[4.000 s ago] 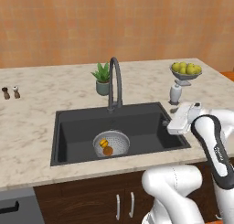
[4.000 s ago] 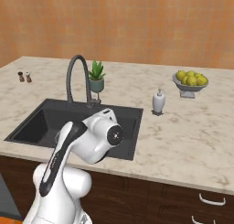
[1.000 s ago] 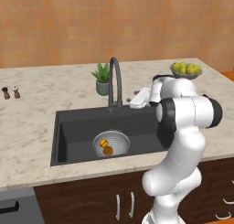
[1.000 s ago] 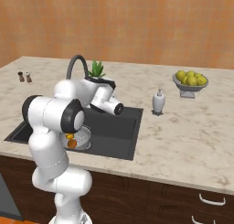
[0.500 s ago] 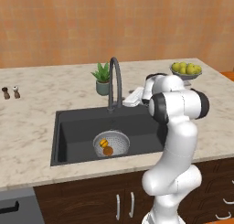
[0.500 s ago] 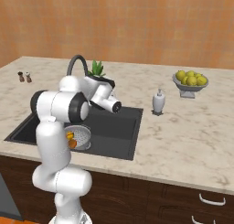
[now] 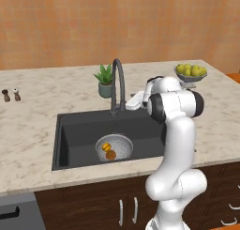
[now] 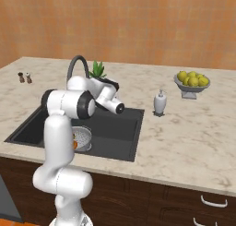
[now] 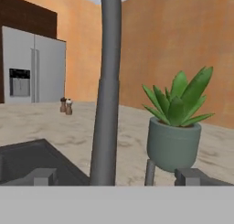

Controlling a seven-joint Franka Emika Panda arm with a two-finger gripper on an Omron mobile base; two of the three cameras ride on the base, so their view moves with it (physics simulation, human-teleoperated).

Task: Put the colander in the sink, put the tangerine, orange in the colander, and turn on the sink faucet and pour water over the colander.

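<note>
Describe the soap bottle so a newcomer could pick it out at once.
Start at the dark sink set into the marble counter. On the bare counter just past its right edge stands the soap bottle: small, white, with a pump top, alone between the sink and the footed fruit bowl.

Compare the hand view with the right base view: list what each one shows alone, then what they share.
Hand view alone: a steel fridge in the background and the small side lever at the tap's foot.

Right base view alone: the colander in the sink, a soap dispenser and a fruit bowl.

Shared: the sink faucet, the potted plant, the salt and pepper shakers, the sink and the marble counter.
</note>
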